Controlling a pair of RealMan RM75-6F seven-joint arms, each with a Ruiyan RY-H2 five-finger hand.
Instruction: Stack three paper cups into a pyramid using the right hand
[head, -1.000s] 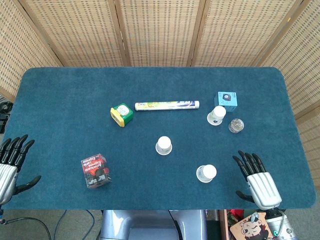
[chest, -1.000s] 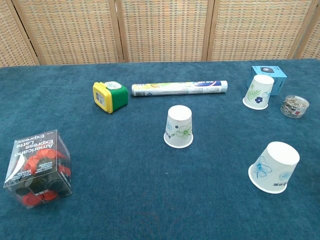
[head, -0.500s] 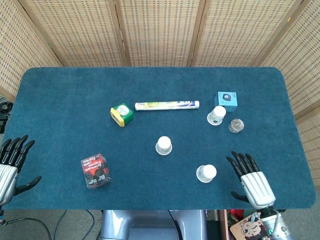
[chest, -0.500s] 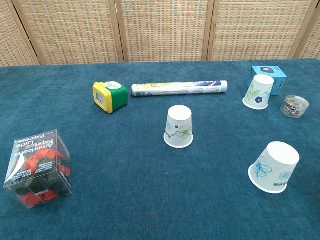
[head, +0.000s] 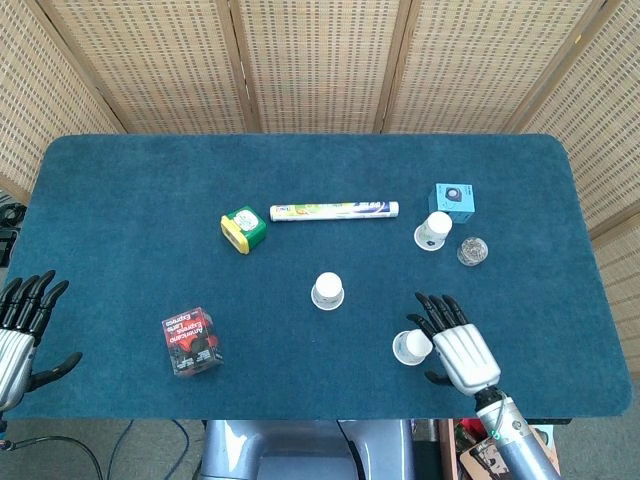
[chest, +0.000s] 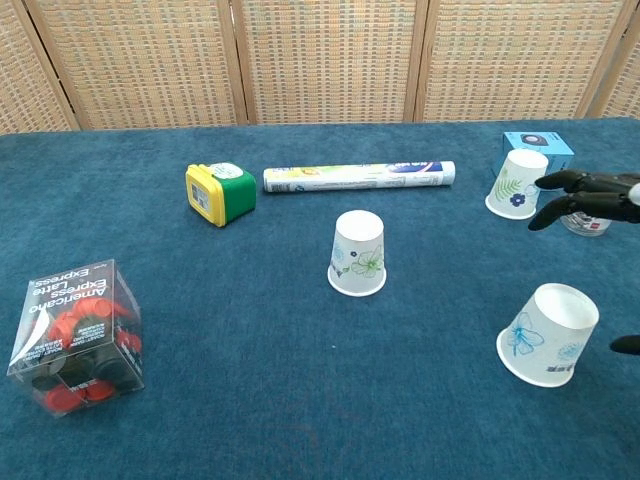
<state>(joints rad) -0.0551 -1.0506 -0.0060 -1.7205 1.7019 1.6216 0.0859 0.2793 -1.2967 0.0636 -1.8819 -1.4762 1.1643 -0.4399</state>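
Note:
Three paper cups stand upside down on the blue table. One cup (head: 328, 290) (chest: 358, 253) is in the middle, one (head: 433, 230) (chest: 519, 184) at the back right beside a blue box, and the nearest (head: 411, 346) (chest: 547, 333) at the front right. My right hand (head: 455, 343) (chest: 590, 196) is open with fingers spread, right beside the nearest cup, not gripping it. My left hand (head: 22, 330) is open at the table's left front edge, holding nothing.
A red-filled clear box (head: 192, 341) sits front left. A green and yellow container (head: 243, 229), a long tube (head: 334, 211), a blue box (head: 453, 200) and a small clear jar (head: 472, 250) lie behind the cups.
My right hand has moved left from the table's right front edge to the nearest cup, and its fingers now show in the chest view. The cups and left hand have not moved.

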